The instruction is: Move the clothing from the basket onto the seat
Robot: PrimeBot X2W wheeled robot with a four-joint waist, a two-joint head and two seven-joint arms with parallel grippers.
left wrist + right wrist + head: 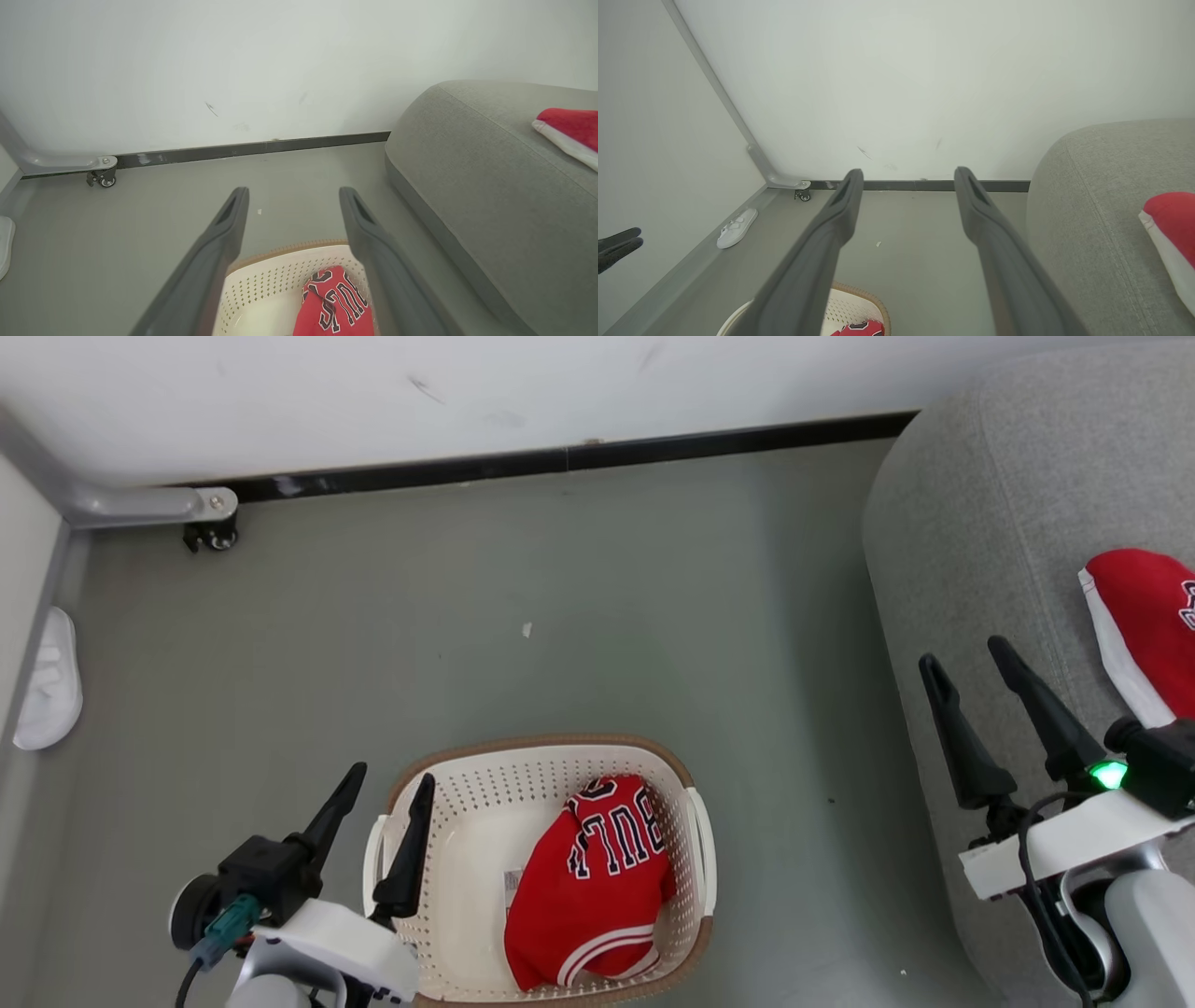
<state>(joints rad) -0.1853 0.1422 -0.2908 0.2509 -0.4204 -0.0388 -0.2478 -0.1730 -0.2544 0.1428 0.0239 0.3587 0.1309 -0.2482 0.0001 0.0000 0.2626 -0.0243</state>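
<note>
A red jersey (590, 887) with "BULLS" lettering lies crumpled in the right half of the cream basket (457, 821), which stands on the floor at the bottom middle. Red shorts (1146, 625) with white trim lie on the grey seat (999, 532) at the right. My left gripper (389, 781) is open over the basket's left rim, nothing between its fingers. My right gripper (966, 656) is open above the seat's left edge, left of the shorts, holding nothing. The left wrist view has the jersey (334, 303), basket (266, 284), seat (490, 186) and shorts (567, 128).
A white wall with a dark baseboard (560, 457) runs behind. A grey metal leg with a caster (210, 532) stands at the back left. A white object (49, 681) lies on the floor by the left wall. Open grey floor lies between basket and wall.
</note>
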